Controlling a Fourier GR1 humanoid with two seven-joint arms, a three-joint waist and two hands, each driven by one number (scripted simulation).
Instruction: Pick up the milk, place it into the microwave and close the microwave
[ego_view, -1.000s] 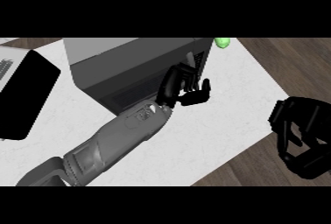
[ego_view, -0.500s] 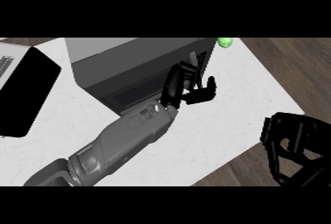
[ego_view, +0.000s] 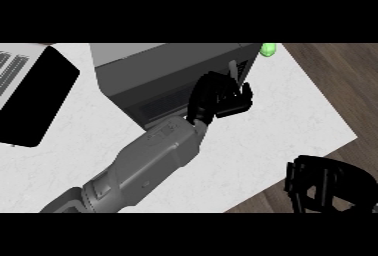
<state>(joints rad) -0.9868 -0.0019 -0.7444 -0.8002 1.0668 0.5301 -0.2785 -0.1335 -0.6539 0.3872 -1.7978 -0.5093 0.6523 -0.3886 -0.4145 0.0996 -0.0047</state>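
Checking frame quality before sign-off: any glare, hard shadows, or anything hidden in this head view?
Head view: even light, no glare on the white counter; the left robot hand covers part of the grey microwave; the black right robot hand is cut by the lower edge; no milk shows.

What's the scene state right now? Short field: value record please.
surface: white counter, wood floor past its right edge
microwave: grey box at top centre
left hand: against the microwave's front right side, fingers bent
right hand: at lower right, off the counter's edge, fingers curled, holding nothing visible
milk: not visible
green object: by the microwave's top right corner
dark panel: at left
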